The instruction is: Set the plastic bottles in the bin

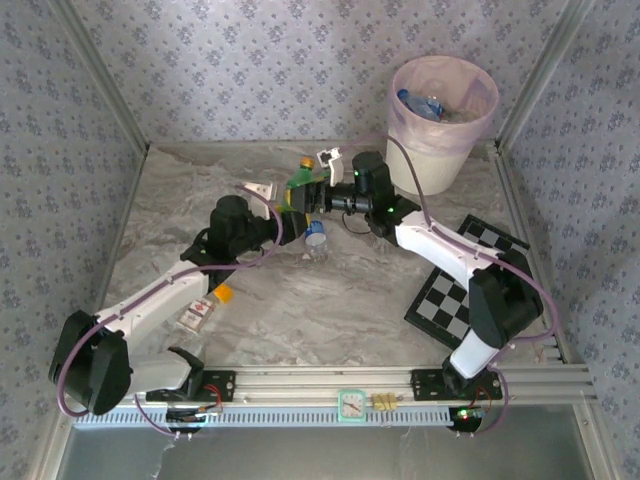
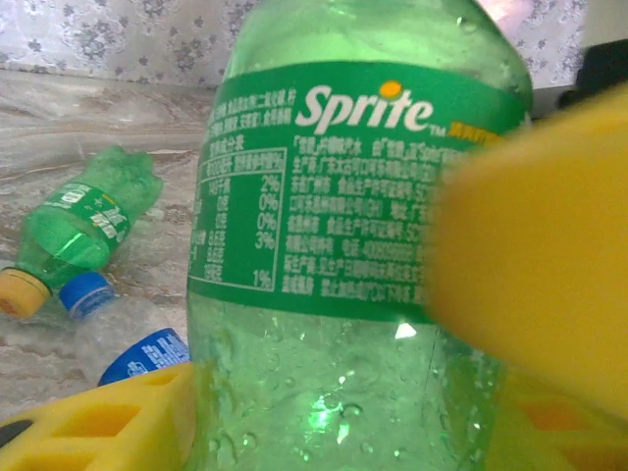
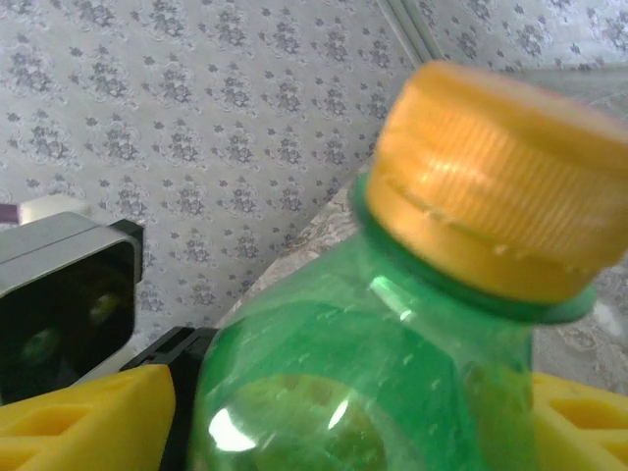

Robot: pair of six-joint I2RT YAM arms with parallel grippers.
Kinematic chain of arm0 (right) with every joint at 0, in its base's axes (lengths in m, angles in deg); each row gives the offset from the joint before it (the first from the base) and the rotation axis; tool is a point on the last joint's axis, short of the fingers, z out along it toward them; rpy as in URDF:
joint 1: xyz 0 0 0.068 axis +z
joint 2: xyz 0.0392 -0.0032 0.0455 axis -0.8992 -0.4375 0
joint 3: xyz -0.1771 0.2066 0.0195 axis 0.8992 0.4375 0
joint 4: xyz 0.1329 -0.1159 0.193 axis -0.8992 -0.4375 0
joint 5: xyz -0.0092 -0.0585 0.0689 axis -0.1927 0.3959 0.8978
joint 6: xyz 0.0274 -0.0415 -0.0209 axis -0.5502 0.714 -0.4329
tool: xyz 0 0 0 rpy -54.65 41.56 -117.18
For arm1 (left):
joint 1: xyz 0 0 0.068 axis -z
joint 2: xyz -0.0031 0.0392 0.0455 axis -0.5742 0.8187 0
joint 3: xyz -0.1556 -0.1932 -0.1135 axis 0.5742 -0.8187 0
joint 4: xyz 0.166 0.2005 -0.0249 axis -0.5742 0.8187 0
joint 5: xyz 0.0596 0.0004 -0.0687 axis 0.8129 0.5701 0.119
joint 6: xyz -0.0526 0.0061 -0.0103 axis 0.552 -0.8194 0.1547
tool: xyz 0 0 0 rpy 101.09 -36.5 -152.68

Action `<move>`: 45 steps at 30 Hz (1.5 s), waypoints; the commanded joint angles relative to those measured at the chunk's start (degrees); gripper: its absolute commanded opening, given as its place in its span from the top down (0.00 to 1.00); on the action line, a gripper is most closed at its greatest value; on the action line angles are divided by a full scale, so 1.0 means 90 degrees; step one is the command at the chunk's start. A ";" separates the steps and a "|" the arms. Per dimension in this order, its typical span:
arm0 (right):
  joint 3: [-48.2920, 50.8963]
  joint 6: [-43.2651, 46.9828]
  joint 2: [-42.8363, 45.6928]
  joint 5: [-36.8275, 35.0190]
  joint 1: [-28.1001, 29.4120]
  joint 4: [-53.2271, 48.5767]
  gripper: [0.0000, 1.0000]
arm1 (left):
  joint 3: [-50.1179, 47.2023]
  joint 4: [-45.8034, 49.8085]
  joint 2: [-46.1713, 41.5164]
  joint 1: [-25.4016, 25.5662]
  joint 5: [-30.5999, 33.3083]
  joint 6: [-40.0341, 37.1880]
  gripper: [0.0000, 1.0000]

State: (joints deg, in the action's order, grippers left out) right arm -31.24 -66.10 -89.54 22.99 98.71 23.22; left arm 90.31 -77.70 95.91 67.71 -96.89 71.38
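Marble-patterned tabletop (image 1: 330, 300), flowered walls (image 1: 250, 70): at mid-table the left pincer (image 2: 334, 363) is clamped on a green plastic Sprite bottle with a yellow cap (image 1: 299, 182), well apart from the round cream bin with a pink liner (image 1: 425, 160) at the far right. The right pincer (image 3: 353, 412) flanks its shoulder, closing but not yet gripping; if the left lets go too soon, that smooth taper could slip out and tumble among the other plastic bottles (image 2: 78, 221) lying nearby.

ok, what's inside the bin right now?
A clear bottle with a blue label lies against the left inside of the bin, with pale clear plastic beside it. Anything deeper is hidden by the bin's wall.
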 commanded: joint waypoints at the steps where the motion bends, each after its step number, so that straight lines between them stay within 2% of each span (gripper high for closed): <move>1: -0.0214 0.0062 -0.0030 0.0072 0.0017 0.0016 0.32 | 0.0065 -0.0305 -0.0217 0.0041 -0.0077 -0.0117 0.47; 3: -0.0209 0.0072 -0.0053 0.0069 0.0017 0.0004 0.39 | 0.0058 -0.0309 -0.0229 0.0042 -0.0056 -0.0119 0.46; 5: -0.0202 0.0063 -0.0056 0.0058 0.0002 -0.0001 0.42 | 0.0060 -0.0303 -0.0227 0.0039 -0.0035 -0.0110 0.43; 13: -0.0131 0.0129 0.0007 -0.0277 -0.0119 -0.0123 0.44 | -0.0023 -0.0332 -0.0248 0.0058 0.0201 -0.0015 0.14; 19: -0.0263 0.0872 0.0053 -0.1555 -0.0413 -0.1384 0.45 | -0.0109 -0.0162 -0.0184 0.0052 0.0639 0.0286 0.12; 24: -0.0731 0.1509 0.0143 -0.2938 -0.0808 -0.2698 0.46 | -0.0046 0.0724 -0.0017 0.0043 0.1879 0.0881 0.11; 26: -0.0847 0.1745 0.0269 -0.3331 -0.0971 -0.2886 0.45 | -0.0097 0.0830 0.0047 -0.0033 0.2065 0.1130 0.08; 31: -0.1325 0.2227 0.0528 -0.3659 -0.1448 -0.3066 0.45 | -0.0223 0.0627 0.0352 -0.0330 0.1611 0.1684 0.00; 38: -0.2605 0.2659 0.0396 -0.3995 -0.2083 -0.2899 0.45 | 0.0012 0.0750 0.0857 -0.0466 0.1199 0.1959 0.00; 45: -0.3758 0.2576 -0.0156 -0.3958 -0.2788 -0.2347 0.45 | 0.0121 0.0864 0.1045 -0.0466 0.0896 0.1956 0.00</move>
State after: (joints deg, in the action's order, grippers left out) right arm -61.31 -43.87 -88.33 -11.37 75.49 -0.95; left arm 88.75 -70.72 104.82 63.53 -86.60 88.25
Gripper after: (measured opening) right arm 0.557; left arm 0.996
